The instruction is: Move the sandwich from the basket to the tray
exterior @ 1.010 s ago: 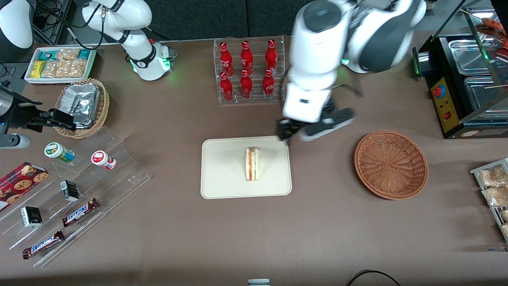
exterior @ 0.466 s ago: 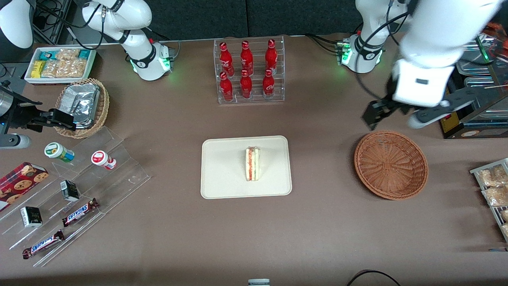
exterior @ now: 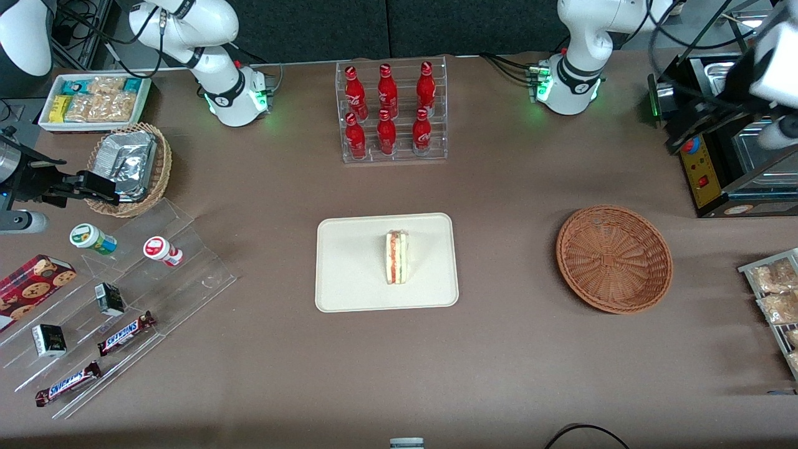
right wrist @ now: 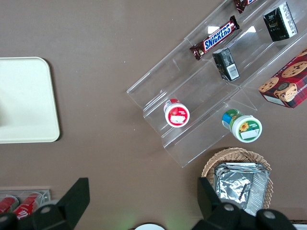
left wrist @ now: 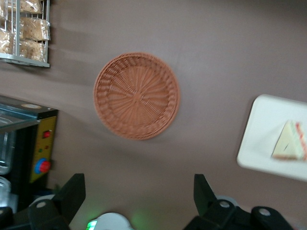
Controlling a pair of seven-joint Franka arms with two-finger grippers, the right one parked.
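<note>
The little triangular white-bread sandwich (exterior: 397,257) with red-orange and green filling sits on the flat cream rectangular plastic tray (exterior: 349,274), cut edge up, roughly mid-tray and a bit toward the working arm's end. The round reddish-brown woven wicker basket (exterior: 614,258) has nothing in it and sits on the brown table well apart from the tray, toward the working arm's end. The left arm's gripper (left wrist: 139,199) is way up high near the black food warmer (exterior: 717,137), fingers (left wrist: 72,194) spread wide apart and holding nothing, looking straight down at the basket.
</note>
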